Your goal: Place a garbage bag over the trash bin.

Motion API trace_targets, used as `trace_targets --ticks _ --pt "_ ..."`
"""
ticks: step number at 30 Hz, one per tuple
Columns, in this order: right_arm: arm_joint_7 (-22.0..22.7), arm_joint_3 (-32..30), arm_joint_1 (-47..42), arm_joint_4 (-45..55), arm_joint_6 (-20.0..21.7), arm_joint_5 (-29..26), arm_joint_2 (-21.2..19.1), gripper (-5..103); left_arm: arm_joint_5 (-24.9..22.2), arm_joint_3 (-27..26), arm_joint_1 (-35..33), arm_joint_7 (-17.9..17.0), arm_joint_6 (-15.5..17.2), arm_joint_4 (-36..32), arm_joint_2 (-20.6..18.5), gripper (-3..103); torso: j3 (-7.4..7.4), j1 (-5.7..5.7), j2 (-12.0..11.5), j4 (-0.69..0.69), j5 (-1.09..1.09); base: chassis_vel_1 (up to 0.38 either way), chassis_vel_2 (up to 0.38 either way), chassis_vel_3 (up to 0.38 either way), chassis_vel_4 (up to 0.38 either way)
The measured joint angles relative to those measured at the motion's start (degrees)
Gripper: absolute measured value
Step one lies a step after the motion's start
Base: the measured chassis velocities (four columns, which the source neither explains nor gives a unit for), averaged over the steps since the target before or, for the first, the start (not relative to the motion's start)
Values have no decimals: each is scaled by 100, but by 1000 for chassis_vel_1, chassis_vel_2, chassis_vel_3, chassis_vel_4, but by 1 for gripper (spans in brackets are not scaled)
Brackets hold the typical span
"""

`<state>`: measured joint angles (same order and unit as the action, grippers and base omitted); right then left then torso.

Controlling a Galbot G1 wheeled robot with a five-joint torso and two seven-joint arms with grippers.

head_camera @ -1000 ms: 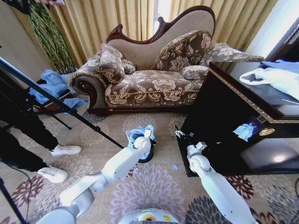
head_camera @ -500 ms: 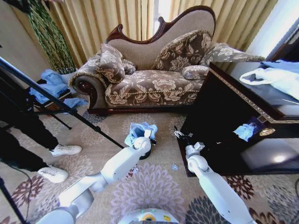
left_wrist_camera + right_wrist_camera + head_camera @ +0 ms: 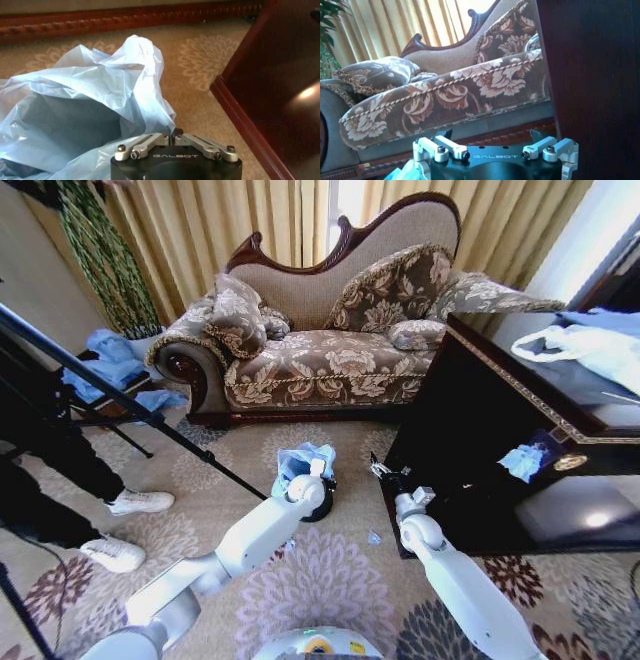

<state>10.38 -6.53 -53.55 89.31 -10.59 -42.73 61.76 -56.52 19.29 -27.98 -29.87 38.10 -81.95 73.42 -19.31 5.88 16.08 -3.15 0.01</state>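
The garbage bag [image 3: 303, 459], thin crinkled light-blue plastic, sits bunched and open over the trash bin [image 3: 322, 506] at the head view's centre. The bin's glossy black side shows beneath it, upright on the carpet.

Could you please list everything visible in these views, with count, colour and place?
garbage bag: one, light blue, draped over the bin on the carpet before the sofa.
trash bin: one, black, under the bag.
sofa: one, brown floral, against the curtains.
cabinet: one, dark wood, right of the bin.
white bag: one, on the cabinet top.
blue scrap: one, on the cabinet.
tripod: one, black, at the left.
person's shoes: two, white, on the carpet at the left.
left end effector: one, shut and empty beside the garbage bag at the bin.
right end effector: one, open, beside the cabinet.
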Motion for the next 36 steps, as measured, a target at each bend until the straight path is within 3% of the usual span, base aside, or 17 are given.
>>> trace_targets --ticks 8,10,16,19,21,27,36 --pt "5 66 -11 73 17 21 1 100 38 -92 -31 53 -15 5 -64 36 0 0 0 0 -1 0 0 0 0" --pt "5 74 -17 81 19 24 1 100 43 -99 -38 57 -15 3 -72 36 0 0 0 0 -1 0 0 0 0" --pt "5 104 -48 97 36 81 33 100 108 -154 -49 54 -21 -112 -143 63 0 0 0 0 0 0 0 0 0" --pt "5 118 -51 103 42 91 44 100 177 -163 -49 64 -51 -130 -172 68 0 0 0 0 -1 0 0 0 0" --pt "5 139 -49 114 51 99 51 100 267 -185 -46 166 -75 -130 -209 79 0 0 0 1 -1 0 0 0 0" --pt "26 184 -39 130 64 122 62 100 291 -248 -63 226 -97 -120 -212 98 0 0 0 0 -1 0 0 0 0" --pt "56 231 -96 164 28 173 87 100 369 -250 -25 357 -182 214 -22 100 0 0 0 -1 -1 0 0 0 0"
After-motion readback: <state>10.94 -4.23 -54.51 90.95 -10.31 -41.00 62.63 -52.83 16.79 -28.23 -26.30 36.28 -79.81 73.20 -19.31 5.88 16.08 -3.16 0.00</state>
